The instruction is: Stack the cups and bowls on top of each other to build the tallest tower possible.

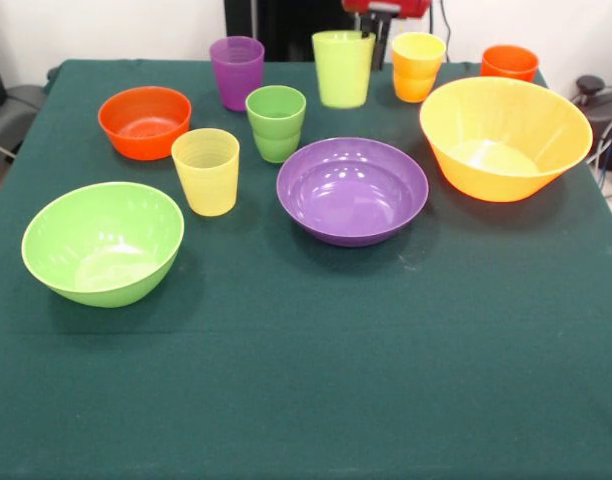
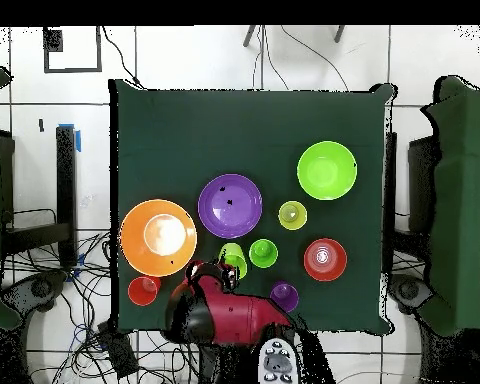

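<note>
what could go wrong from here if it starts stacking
1. The cups at the far edge stand close: moving the lime cup could knock the yellow-orange cup or the dark green cup.
2. The orange cup sits near the table's corner; a nudge might send it off.
3. Nothing is stacked yet; a cup set in the glossy yellow-orange bowl may slide or tilt.

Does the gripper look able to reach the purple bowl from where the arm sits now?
Probably yes. The purple bowl sits open and empty mid-table, touching nothing. The gripper is already at the lime green cup's rim, with the dark green cup off to the side, but a descent from above looks clear.
</note>
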### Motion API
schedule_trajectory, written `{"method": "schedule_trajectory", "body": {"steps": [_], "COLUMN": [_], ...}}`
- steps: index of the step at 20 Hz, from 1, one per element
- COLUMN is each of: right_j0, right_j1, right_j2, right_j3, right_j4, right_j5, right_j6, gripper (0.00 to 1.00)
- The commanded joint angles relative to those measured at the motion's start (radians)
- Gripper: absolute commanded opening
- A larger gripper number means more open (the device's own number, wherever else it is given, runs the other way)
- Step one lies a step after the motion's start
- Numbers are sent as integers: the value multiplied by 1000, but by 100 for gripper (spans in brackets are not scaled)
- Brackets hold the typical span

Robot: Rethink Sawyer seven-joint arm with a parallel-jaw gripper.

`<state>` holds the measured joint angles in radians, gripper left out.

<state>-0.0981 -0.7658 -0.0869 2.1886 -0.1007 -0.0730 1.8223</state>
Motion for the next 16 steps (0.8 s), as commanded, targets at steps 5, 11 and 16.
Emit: {"method": "schedule_trajectory", "body": {"steps": [5,11,16], "right_j0": [68,130,201], "right_j1": [-245,-245,-214], "right_j2": [102,70,27], "right_j3": [45,24,-11], "right_j4": [134,169,196], "right_j5": [282,305,300], "right_j6": [215,243,279], "gripper": [0,0,0]}}
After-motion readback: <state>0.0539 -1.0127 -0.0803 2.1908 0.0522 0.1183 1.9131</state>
